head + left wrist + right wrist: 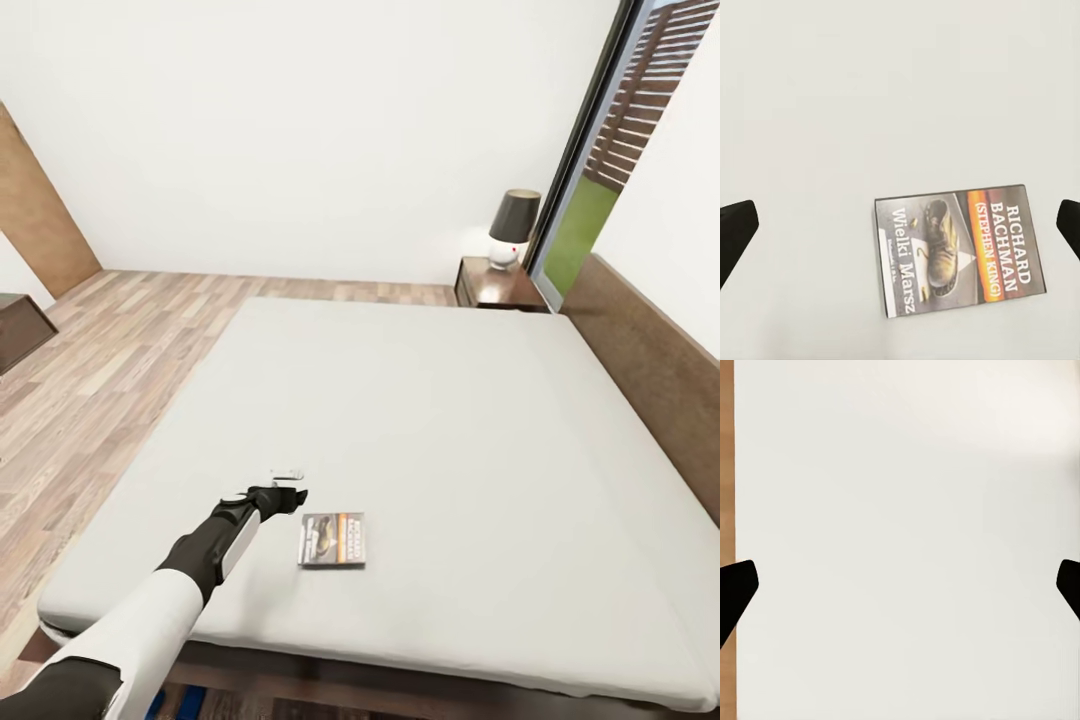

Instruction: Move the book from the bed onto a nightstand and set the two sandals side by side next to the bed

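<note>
Black fingertips (736,232) of the left gripper (288,492) stood wide apart, holding nothing, above the pale mattress with the book (960,251) lying between and beneath them. The book (332,540) rested flat near the side edge of the bed (420,400), just beside the gripper, not touching it. It looked thin, light and fairly stiff, its glossy cover likely slippery; lying flush on soft bedding, it probably wanted a pinch across one edge, pressing slightly into the mattress. The right gripper (900,585) also stood wide and empty, before a white surface. The nightstand (497,285), bearing a lamp (512,228), stood well apart, beside the headboard (650,350).
</note>
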